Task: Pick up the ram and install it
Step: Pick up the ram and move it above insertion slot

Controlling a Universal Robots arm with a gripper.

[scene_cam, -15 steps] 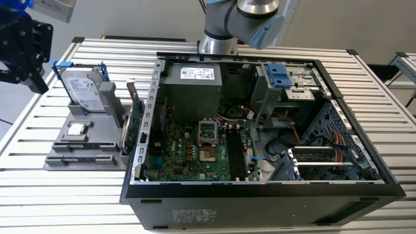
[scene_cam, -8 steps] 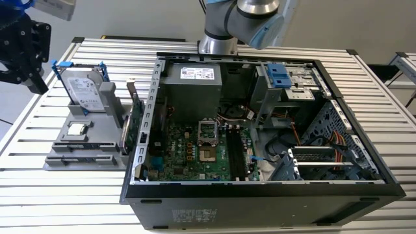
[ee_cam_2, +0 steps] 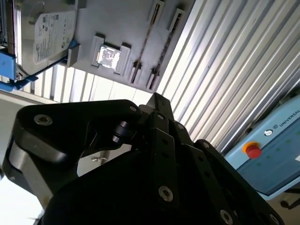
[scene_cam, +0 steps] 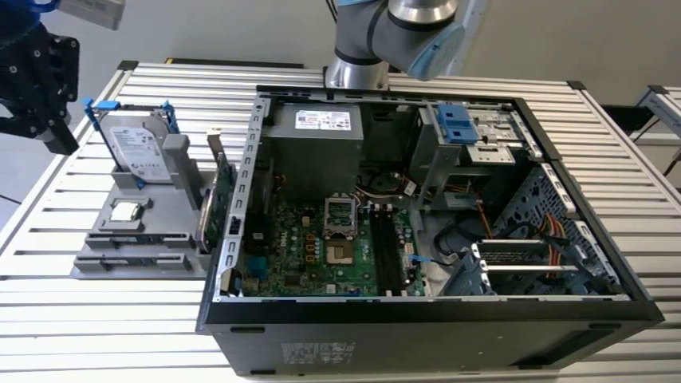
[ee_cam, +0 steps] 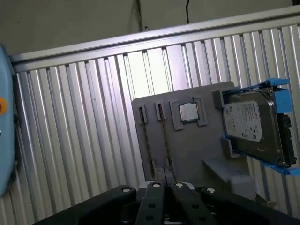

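At lower left of the exterior view, the ram point(scene_cam: 133, 237) is parked edge-up in the grey holder point(scene_cam: 96, 269), the hand point(scene_cam: 56, 136) at upper left clenched on nothing; light, thin, brittle, best pinched along its top edge.

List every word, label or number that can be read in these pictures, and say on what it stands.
Hard drive: white label, print too small to read.
Power supply: white sticker, print too small to read.
Computer case: label on its outer wall, blurred.
Light-blue control unit: a maker's mark, cut off at the picture's edge, so no whole text to quote.
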